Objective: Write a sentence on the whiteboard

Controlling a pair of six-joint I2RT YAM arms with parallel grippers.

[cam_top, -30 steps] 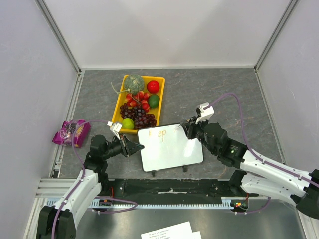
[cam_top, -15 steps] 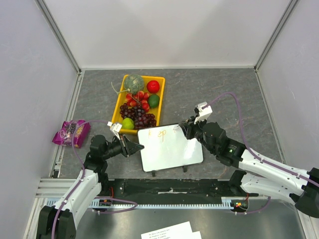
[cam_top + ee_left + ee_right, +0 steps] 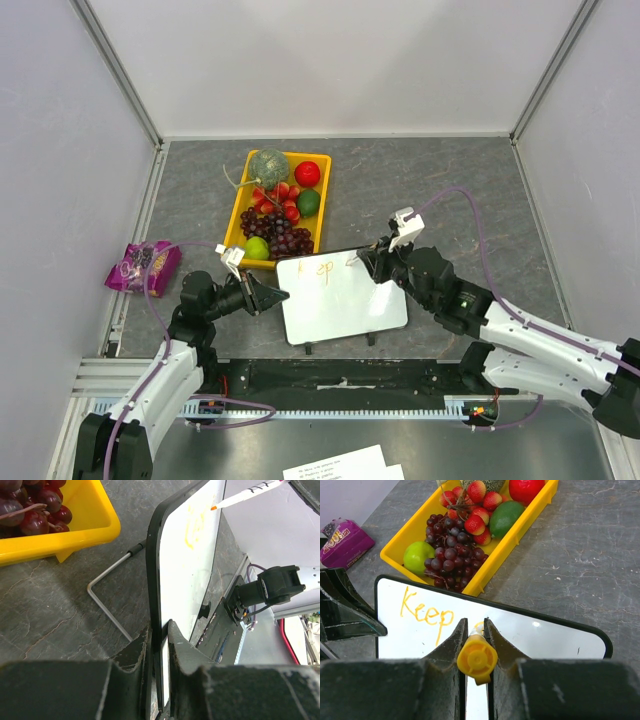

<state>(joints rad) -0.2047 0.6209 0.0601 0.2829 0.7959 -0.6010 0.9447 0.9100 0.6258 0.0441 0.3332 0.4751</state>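
The whiteboard stands tilted just near of the tray, with the left gripper clamped on its left edge. The right gripper grasps the marker, its tip at the board beside the sentence, which so far reads only "Keep". Risk: excess tip pressure pivots the board in the clamp and distorts the letters.

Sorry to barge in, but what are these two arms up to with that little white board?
The left gripper has its jaws shut on the edge of the small glossy white whiteboard, bracing it. The right gripper holds a white-barrelled orange marker with its tip at the board. Only an orange handwritten "Keep" is legible, so the sentence is unfinished.
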